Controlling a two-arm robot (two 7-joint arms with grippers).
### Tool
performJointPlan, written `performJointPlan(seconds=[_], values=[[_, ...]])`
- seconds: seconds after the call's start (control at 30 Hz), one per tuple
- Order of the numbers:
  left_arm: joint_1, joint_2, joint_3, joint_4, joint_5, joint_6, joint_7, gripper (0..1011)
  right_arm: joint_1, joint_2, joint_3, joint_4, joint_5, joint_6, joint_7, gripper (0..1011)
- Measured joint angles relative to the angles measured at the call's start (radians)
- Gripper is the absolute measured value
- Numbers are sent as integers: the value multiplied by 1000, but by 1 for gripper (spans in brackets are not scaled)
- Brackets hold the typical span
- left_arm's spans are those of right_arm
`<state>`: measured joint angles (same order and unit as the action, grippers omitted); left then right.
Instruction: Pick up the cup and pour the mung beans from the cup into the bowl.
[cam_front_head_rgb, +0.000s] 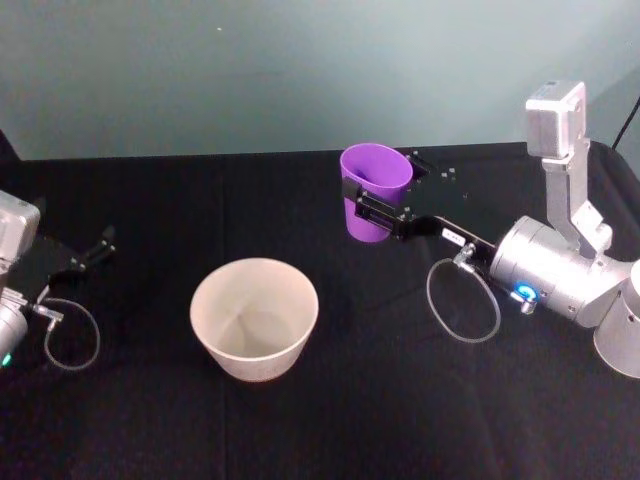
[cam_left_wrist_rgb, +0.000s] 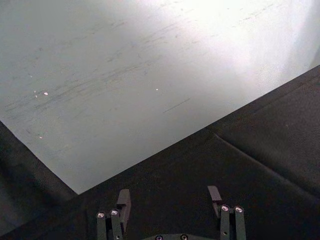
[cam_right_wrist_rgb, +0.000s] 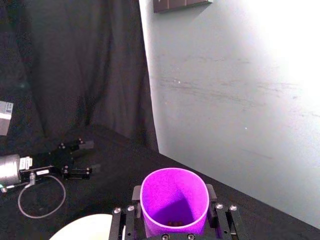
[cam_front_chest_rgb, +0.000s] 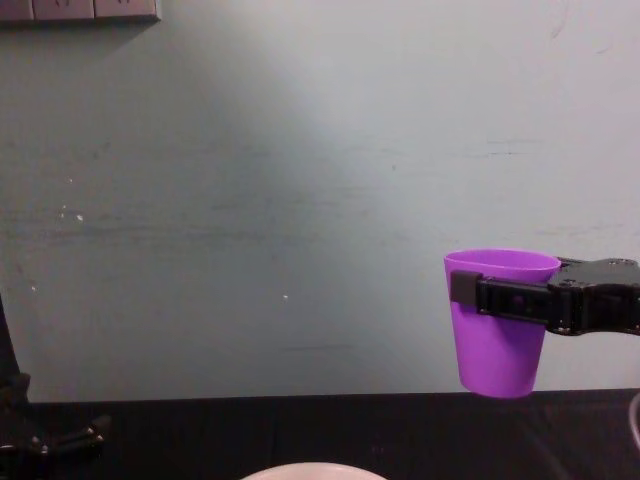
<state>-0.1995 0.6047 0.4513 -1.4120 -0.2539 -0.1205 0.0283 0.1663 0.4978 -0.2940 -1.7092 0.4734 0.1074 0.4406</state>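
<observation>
The purple cup (cam_front_head_rgb: 377, 178) hangs upright above the black table, beyond and to the right of the bowl (cam_front_head_rgb: 250, 355). My right gripper (cam_front_head_rgb: 368, 207) is shut on the cup just below its rim, a finger on each side. In the right wrist view the cup (cam_right_wrist_rgb: 174, 192) opens toward the camera, and a few dark mung beans (cam_right_wrist_rgb: 174, 223) lie at its bottom. From the chest, the cup (cam_front_chest_rgb: 495, 355) floats clear of the table, and the bowl's rim (cam_front_chest_rgb: 312, 470) peeks up at the lower edge. My left gripper (cam_front_head_rgb: 92, 250) rests open at the table's left side.
A pale wall stands behind the table. A cable loop (cam_front_head_rgb: 465, 300) hangs from the right wrist, another (cam_front_head_rgb: 70, 340) from the left. Black cloth (cam_left_wrist_rgb: 260, 150) lies under the left gripper's open fingers (cam_left_wrist_rgb: 123, 202).
</observation>
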Motion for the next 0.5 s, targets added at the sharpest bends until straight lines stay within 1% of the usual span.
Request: performJointPlan(seconds=[0.23, 0.3, 0.37, 0.5], values=[[0, 0, 0, 0, 0, 0, 0, 1000, 0, 0, 0, 0, 0, 0, 0, 724], [0, 0, 0, 0, 0, 0, 0, 1000, 2, 1, -2, 2, 6, -1, 3, 724], [0, 0, 0, 0, 0, 0, 0, 1000, 10, 2, -10, 14, 18, -5, 15, 724], [0, 0, 0, 0, 0, 0, 0, 1000, 37, 0, -32, 40, 24, -3, 16, 724]])
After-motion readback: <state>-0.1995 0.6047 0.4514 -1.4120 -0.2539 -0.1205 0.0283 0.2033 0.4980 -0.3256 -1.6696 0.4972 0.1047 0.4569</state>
